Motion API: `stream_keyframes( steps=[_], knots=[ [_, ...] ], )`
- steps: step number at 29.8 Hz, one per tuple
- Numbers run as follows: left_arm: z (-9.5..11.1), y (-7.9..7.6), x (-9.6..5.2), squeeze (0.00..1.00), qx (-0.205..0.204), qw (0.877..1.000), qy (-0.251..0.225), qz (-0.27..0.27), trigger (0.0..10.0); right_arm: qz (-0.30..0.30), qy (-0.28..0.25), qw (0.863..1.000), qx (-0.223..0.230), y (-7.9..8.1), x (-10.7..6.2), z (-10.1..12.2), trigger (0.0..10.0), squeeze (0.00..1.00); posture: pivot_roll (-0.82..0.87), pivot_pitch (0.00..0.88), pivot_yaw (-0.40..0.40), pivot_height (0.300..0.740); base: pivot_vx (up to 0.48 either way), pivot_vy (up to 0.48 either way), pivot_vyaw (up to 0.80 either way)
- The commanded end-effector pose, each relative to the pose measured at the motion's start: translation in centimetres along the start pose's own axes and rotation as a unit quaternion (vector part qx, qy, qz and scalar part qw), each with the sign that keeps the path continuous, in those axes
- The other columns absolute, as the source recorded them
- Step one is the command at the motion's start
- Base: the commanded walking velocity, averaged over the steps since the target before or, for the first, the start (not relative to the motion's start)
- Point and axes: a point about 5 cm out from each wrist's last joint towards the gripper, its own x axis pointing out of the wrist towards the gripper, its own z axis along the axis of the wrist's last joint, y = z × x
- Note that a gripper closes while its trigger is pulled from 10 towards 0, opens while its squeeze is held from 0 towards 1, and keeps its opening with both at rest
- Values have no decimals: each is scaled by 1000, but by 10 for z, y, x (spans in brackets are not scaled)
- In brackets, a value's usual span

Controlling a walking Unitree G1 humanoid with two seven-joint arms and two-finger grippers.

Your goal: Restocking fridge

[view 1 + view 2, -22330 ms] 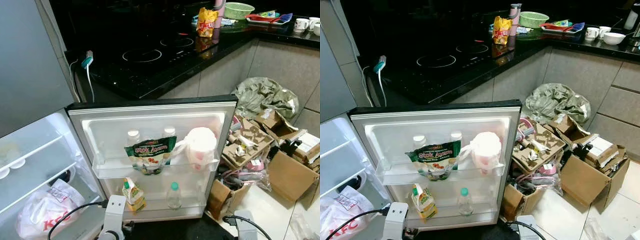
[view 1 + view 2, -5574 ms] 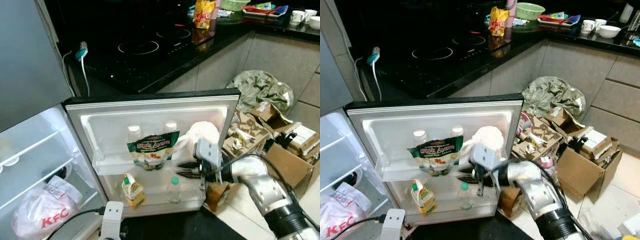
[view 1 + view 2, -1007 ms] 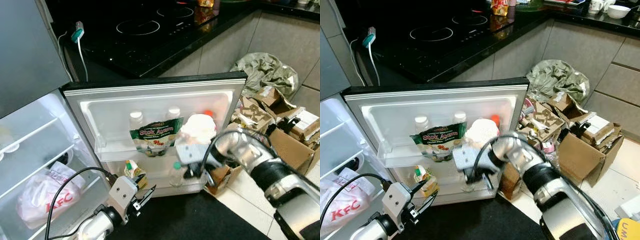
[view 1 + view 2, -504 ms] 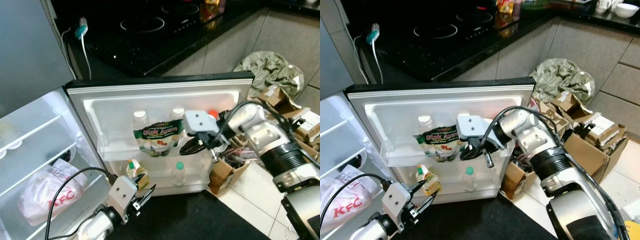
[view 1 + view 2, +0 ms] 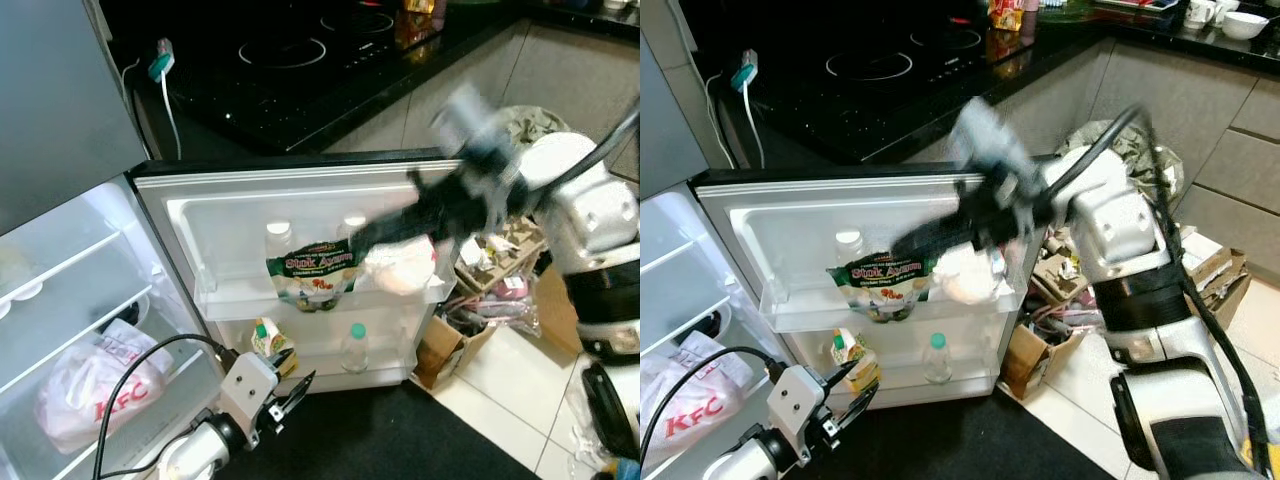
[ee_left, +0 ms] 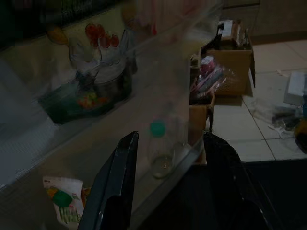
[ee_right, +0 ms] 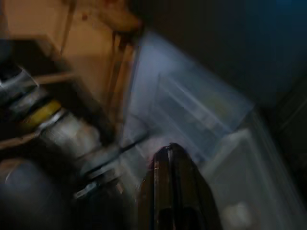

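While the fridge door (image 5: pixel 300 200) hangs wide open, its upper shelf carries two white-capped bottles (image 5: pixel 279 240), a green stock pouch (image 5: pixel 318 272) in front of them and a white bag (image 5: pixel 400 268) at the pouch's 3 o'clock. On the lower door shelf stand a small yellow carton (image 5: pixel 268 343) and, at its 3 o'clock, a clear bottle with a green cap (image 5: pixel 355 348). The right pincer (image 5: pixel 902 243), blurred by motion, stretches across the door just above the pouch, its fingers (image 7: pixel 168 191) pressed together with nothing between them. The left pincer (image 5: pixel 292 390) hovers low at the door's 6 o'clock, near the carton, with its fingers (image 6: pixel 117 187) apart and nothing between them. Inside the fridge, at the door's 9 o'clock, a white bag with red letters (image 5: pixel 90 395) lies on the bottom. A black worktop (image 5: pixel 300 90) with a hob runs at the door's 12 o'clock, a teal plug (image 5: pixel 159 62) resting on its edge. Cardboard boxes (image 5: pixel 1035 365) and clutter sit on the tiled floor (image 5: pixel 500 400) at the door's 3 o'clock.
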Motion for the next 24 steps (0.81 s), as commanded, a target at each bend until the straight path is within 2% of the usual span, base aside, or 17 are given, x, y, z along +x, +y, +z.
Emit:
stream_keyframes(
  steps=[1, 2, 3, 4, 5, 6, 7, 8, 9, 10, 12, 14, 16, 17, 19, 22, 24],
  knots=[
    [1, -2, 0, 0, 2, 1000, 5, -8, 10000, -46, -21, 999, -6, -7, -8, 2, 10000, 0, -74, 84, -22, 740, 0, 0, 0],
    [1, -2, 0, 0, 2, 1000, 5, -8, 10000, -46, -21, 999, -6, -7, -8, 2, 10000, 0, -74, 84, -22, 740, 0, 0, 0],
    [3, -3, 1, 0, 3, 1000, 3, -8, 10000, -116, 3, 993, -13, -20, -14, -3, 10000, 0, -74, 85, -22, 740, 0, 0, 0],
    [6, -3, 2, 0, 4, 1000, 0, -9, 10000, -199, 61, 978, -27, -33, -22, -16, 10000, 0, -74, 85, -22, 740, 0, 0, 0],
    [6, -3, 2, 0, 4, 1000, 0, -9, 10000, -199, 61, 978, -27, -33, -22, -16, 10000, 0, -74, 85, -22, 740, 0, 0, 0],
    [8, -4, 3, 0, 4, 1000, -1, -9, 10000, -251, 104, 961, -41, -41, -28, -25, 10000, 0, -74, 85, -22, 740, 0, 0, 0],
    [10, -5, 4, 0, 4, 1000, -3, -9, 10000, -319, 154, 934, -43, -48, -38, -41, 10000, 0, -77, 87, -20, 740, 0, 0, 0],
    [10, -5, 4, 0, 4, 1000, -3, -9, 10000, -319, 154, 934, -43, -48, -38, -41, 10000, 0, -77, 87, -20, 740, 0, 0, 0],
    [11, -5, 4, 0, 4, 1000, -4, -10, 10000, -361, 186, 913, -42, -50, -46, -54, 10000, 0, -77, 87, -20, 740, 0, 0, 0],
    [11, -5, 4, 0, 4, 1000, -4, -10, 10000, -361, 186, 913, -42, -50, -46, -54, 10000, 0, -77, 87, -20, 740, 0, 0, 0],
    [13, -6, 4, 0, 4, 1000, -6, -9, 10000, -427, 243, 870, -40, -50, -62, -80, 10000, 0, -74, 90, -22, 740, 0, 0, 0],
    [13, -6, 4, 0, 4, 1000, -6, -9, 10000, -427, 243, 870, -40, -50, -62, -80, 10000, 0, -74, 90, -22, 740, 0, 0, 0],
    [14, -5, 2, 0, 5, 1000, -5, -8, 10000, -463, 270, 844, -34, -47, -71, -98, 10000, 0, -72, 93, -20, 740, 0, 0, 0],
    [14, -5, 2, 0, 5, 1000, -5, -8, 10000, -463, 270, 844, -34, -47, -71, -98, 10000, 0, -72, 93, -20, 740, 0, 0, 0],
    [13, -5, 1, 0, 5, 1000, -3, -7, 10000, -480, 284, 829, -36, -46, -75, -105, 10000, 0, -72, 93, -20, 740, 0, 0, 0],
    [4, 0, -8, 0, 3, 1000, 10, -6, 10000, -506, 336, 792, -63, -42, -84, -125, 10000, 0, -69, 101, -18, 740, 0, 0, 0],
    [-1, 1, -10, 0, 1, 1000, 18, -5, 10000, -506, 362, 779, -80, -40, -86, -133, 10000, 0, -69, 104, -16, 740, 0, 0, 0]
  ],
)
